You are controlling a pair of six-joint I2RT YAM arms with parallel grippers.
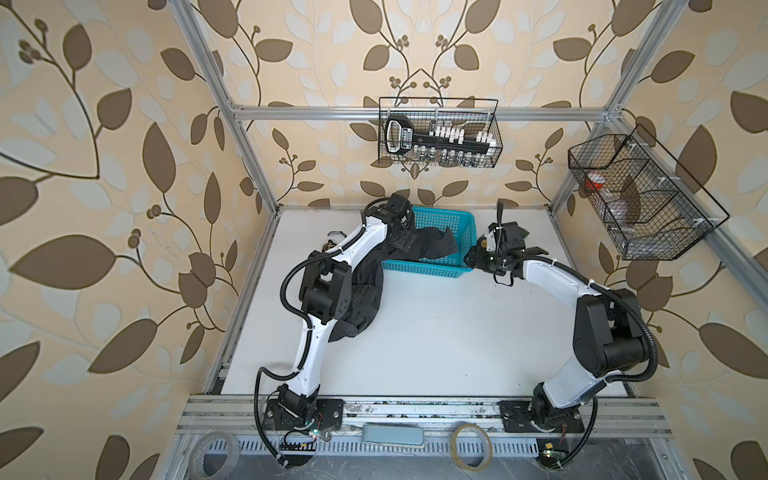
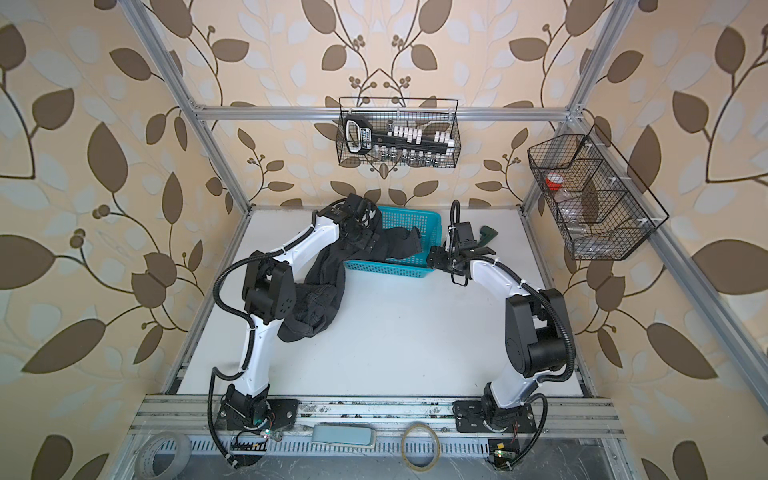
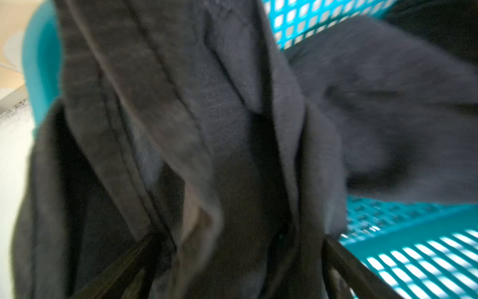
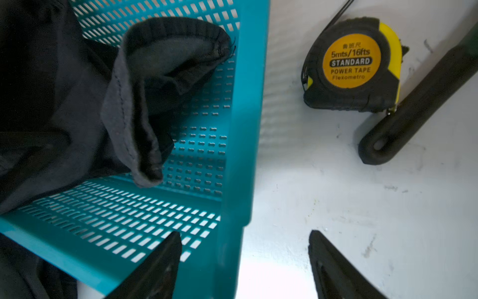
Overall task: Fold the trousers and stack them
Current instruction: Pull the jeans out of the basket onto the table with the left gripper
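Trousers (image 1: 368, 299) of dark charcoal denim spill from the teal perforated plastic basket (image 1: 428, 272). Left gripper (image 3: 238, 240) gapes wide around their cloth. Right gripper (image 4: 244, 233) gapes wide at the basket's corner.

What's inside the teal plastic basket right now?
One hemmed leg end of the dark charcoal denim trousers lies inside the teal perforated plastic basket; the rest spills over its rim onto the white table. Its visible floor is bare; anything under the cloth is hidden.

Robot lab cell, aluminium frame (image 1: 311, 112), leaf wallpaper (image 1: 104, 208) (homely dressing), wire basket (image 1: 494, 145) of tools, tape roll (image 1: 233, 448)
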